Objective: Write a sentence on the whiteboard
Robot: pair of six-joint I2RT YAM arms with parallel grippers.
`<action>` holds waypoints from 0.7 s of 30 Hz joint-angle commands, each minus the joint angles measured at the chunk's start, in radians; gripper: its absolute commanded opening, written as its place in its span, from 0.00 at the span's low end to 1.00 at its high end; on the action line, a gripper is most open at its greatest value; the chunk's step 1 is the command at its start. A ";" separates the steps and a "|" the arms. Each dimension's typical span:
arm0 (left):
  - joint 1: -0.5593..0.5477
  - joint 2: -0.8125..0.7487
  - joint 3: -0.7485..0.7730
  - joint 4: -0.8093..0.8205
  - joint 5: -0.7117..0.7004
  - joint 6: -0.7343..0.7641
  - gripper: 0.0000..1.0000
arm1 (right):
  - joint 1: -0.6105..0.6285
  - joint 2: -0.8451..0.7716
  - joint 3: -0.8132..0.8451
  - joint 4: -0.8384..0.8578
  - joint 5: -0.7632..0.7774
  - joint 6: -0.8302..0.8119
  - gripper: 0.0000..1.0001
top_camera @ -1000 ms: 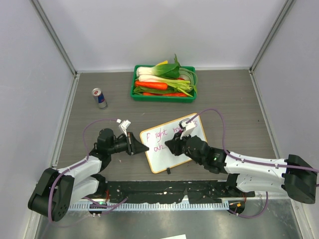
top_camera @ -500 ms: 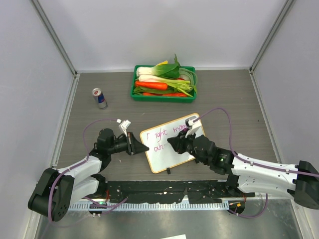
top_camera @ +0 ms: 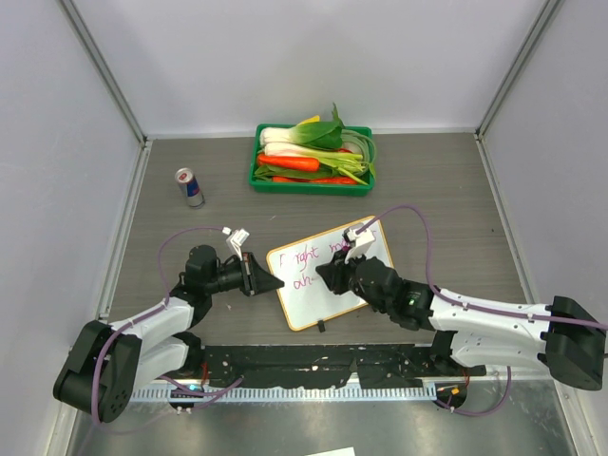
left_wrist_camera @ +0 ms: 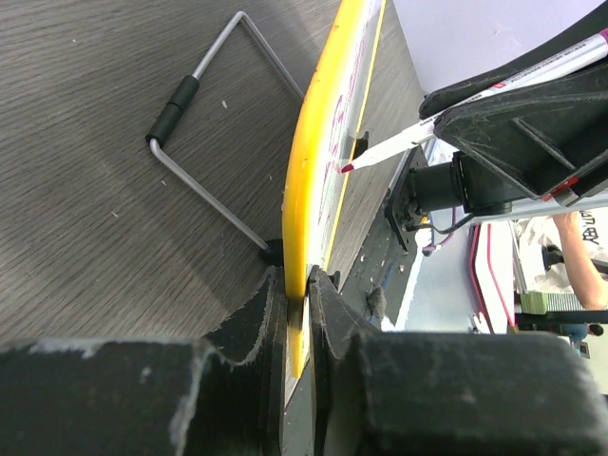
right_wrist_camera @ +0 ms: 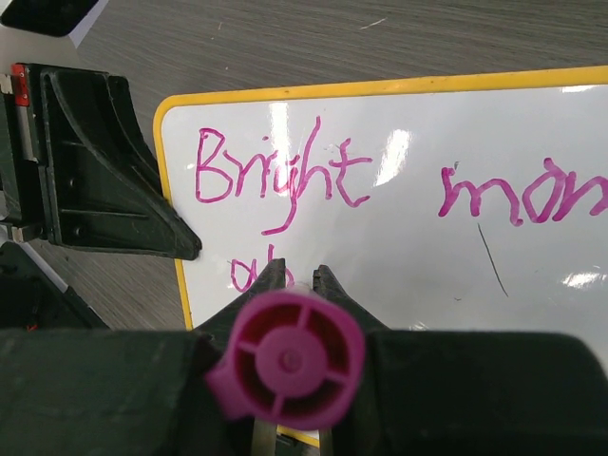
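A green tray [top_camera: 309,188] sits at the far middle of the grey wood-grain table [top_camera: 446,180], piled with vegetables. Orange carrots [top_camera: 290,162] lie lengthwise in it, with white-stemmed leafy greens [top_camera: 318,136] on top toward the tray's far side and a yellow piece [top_camera: 309,121] poking over its far rim. A small drink can [top_camera: 190,187] stands upright, well left of the tray and level with its near rim
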 commanded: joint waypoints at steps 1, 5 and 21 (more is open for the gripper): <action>-0.001 -0.001 0.006 0.001 -0.014 0.036 0.00 | -0.002 -0.009 0.001 0.061 0.027 0.018 0.02; 0.001 -0.001 0.006 0.001 -0.014 0.036 0.00 | -0.002 -0.005 -0.007 0.055 0.035 0.020 0.01; 0.001 0.001 0.005 0.001 -0.016 0.036 0.00 | -0.004 0.011 0.022 -0.034 0.163 0.026 0.02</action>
